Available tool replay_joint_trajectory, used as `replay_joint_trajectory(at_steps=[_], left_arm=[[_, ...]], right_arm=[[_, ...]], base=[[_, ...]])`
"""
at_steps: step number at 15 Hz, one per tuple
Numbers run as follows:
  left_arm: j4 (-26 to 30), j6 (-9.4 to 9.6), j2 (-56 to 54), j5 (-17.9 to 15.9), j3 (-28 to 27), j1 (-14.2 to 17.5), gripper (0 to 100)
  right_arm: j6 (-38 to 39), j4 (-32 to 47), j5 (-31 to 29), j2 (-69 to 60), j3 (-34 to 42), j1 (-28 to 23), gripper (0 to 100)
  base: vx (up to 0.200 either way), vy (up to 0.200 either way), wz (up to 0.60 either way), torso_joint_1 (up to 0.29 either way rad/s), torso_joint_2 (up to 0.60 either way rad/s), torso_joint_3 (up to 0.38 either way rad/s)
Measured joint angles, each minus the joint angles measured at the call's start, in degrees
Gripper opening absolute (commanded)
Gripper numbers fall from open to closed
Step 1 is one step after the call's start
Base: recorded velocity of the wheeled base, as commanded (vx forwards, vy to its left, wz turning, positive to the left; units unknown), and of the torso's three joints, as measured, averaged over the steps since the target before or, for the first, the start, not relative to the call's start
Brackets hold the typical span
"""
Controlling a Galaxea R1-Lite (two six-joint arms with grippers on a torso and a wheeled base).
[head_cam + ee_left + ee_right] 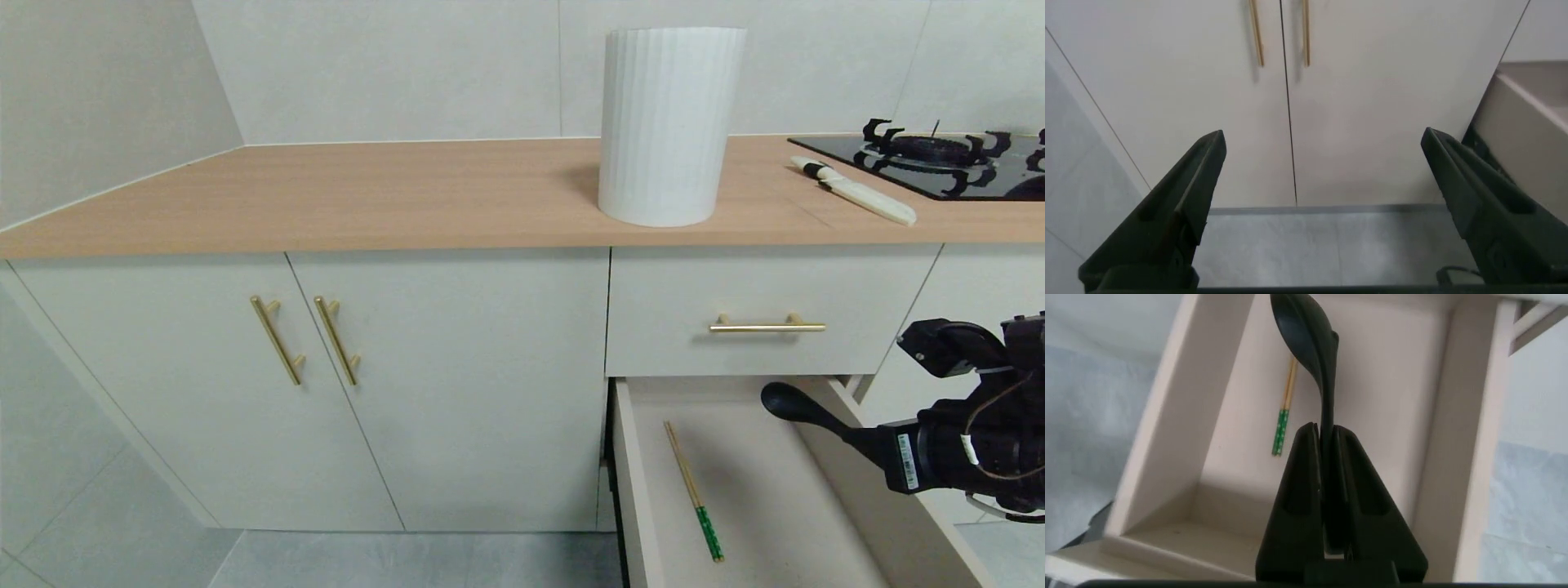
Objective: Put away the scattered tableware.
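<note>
Stowing step: spoon (1310, 335) poised over open drawer (637, 457).
Right gripper (1327, 437) clenches the spoon, lower right; next move, likely: lower, release beside chopsticks (694, 494). Left gripper (1321, 143) spread, holding 0 items.

No readable text or numbers; print on the right arm's white sticker (908, 461) illegible.

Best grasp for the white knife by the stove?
Probably come straight down from above, jaws closing across the knife near its black band: it lies flat and diagonal on the countertop, so only the narrow sides offer purchase.
</note>
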Motion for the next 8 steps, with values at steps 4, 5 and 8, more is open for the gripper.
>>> replay_joint_trajectory(at_steps=[4, 5, 8], left_arm=[[-0.10, 0.00, 0.00, 0.00, -0.02, 0.02, 100], [-0.10, 0.00, 0.00, 0.00, -0.02, 0.02, 100], [-0.10, 0.00, 0.00, 0.00, -0.02, 0.00, 100]], right_arm=[[0.00, -0.11, -0.02, 0.13, 0.04, 0.00, 0], [0.00, -0.13, 0.01, 0.24, 0.04, 0.00, 0], [0.00, -0.13, 0.06, 1.21, 0.01, 0.00, 0]], base=[[0.000, 0.000, 0.00, -0.019, 0.07, 0.052], [0.000, 0.000, 0.00, 0.000, 0.00, 0.000], [0.000, 0.000, 0.00, 0.000, 0.00, 0.000]])
